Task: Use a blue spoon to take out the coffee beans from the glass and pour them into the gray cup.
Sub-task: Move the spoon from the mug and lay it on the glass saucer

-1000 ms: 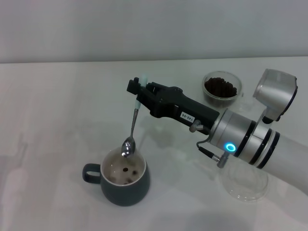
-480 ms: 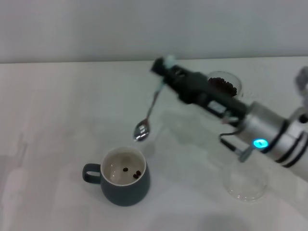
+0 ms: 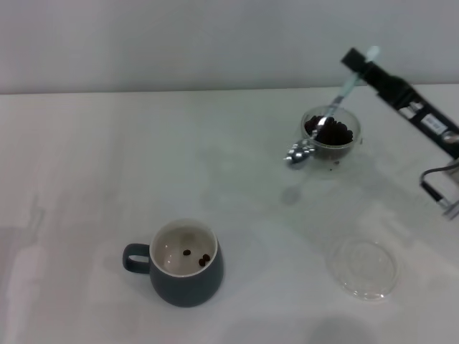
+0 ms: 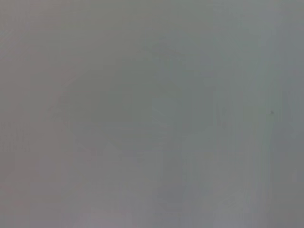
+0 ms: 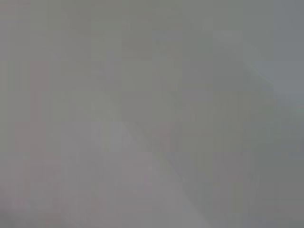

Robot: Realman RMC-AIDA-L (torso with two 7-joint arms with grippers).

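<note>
In the head view my right gripper (image 3: 356,66) is shut on the pale blue handle end of the blue spoon (image 3: 324,118). The spoon hangs down and to the left, its shiny bowl just left of the glass (image 3: 330,134) and above the table. The glass stands at the back right and holds a heap of coffee beans (image 3: 330,132). The gray cup (image 3: 183,264) stands at the front left with three beans on its cream-white inside. The left gripper is not in view. Both wrist views show only plain grey.
A flat clear glass saucer (image 3: 363,269) lies at the front right. The white table (image 3: 107,165) meets a pale wall behind.
My right arm has swung the spoon away from above the gray cup, right and back to the glass. The three beans stay in the gray cup.
</note>
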